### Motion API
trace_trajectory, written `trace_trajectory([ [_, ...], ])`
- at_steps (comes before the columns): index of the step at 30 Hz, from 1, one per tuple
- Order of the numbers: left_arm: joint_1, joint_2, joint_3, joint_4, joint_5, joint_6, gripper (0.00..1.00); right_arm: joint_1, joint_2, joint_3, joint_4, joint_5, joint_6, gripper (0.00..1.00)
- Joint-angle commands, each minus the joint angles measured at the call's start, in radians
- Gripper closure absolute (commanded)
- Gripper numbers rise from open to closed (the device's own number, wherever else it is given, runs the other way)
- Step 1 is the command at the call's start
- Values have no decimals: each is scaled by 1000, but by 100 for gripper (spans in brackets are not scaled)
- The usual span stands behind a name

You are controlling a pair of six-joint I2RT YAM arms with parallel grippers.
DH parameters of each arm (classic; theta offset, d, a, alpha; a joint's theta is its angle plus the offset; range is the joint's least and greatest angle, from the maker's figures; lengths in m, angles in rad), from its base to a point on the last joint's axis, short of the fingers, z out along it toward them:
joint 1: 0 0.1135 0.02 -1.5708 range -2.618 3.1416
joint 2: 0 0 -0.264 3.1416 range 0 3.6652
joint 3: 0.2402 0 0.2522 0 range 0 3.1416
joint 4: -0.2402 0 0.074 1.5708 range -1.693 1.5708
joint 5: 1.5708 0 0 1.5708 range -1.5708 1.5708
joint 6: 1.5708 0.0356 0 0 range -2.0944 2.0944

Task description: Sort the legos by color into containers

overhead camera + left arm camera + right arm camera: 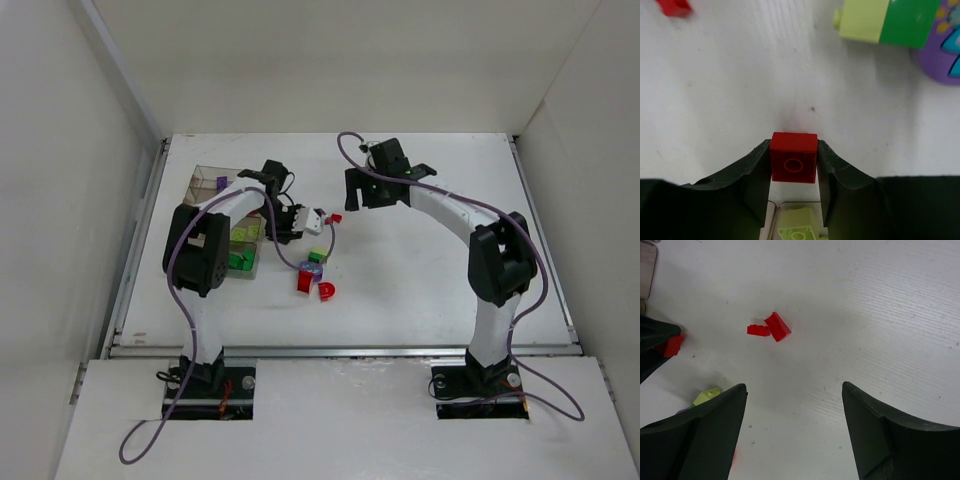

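The white table (420,280) has a clear box (205,178) on its left side. The left gripper (794,162) squeezes a red brick (793,152) (right by the loose bricks (315,275)). The right gripper (795,410) is wide open above two red bricks (771,328)

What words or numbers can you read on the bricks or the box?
None: no words, numbers or labels can be read in any view.
The purple piece has a yellow and blue picture on it, cut off at the edge, but no letters.
The red brick in the left hand is plain.
The box is too small to show any print.
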Motion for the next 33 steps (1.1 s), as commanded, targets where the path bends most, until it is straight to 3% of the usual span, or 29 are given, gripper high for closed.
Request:
trace_trajectory([
  [1,23,-111,67,31,197,-175,100,-1,-26,34,3,-15,-11,18],
  [4,107,-164,90,201,288,-534,100,-1,-48,7,24,-15,10,18],
  [5,129,-174,90,325,280,-660,100,-1,-48,7,24,-26,10,18],
  [6,150,-196,90,376,254,-889,100,-1,-57,-6,24,-26,21,18],
  [11,264,-242,16,501,27,-1228,100,-1,-91,-48,42,-26,41,18],
  [15,325,-266,-60,554,-87,-1309,100,-1,-100,-58,42,-26,50,18],
  [20,356,-245,-82,573,-127,-1289,90,-1,-100,-49,52,-26,72,18],
  [26,375,-217,-77,542,-150,-1270,86,-1,-112,-58,52,-6,93,18],
  [27,384,-233,-109,562,-132,-1249,75,-1,-121,-68,52,-6,93,18],
  [31,384,-265,-156,573,-104,-1212,58,8,-132,-91,52,3,102,18],
  [33,384,-265,-166,573,-104,-1181,44,8,-141,-92,52,14,102,17],
])
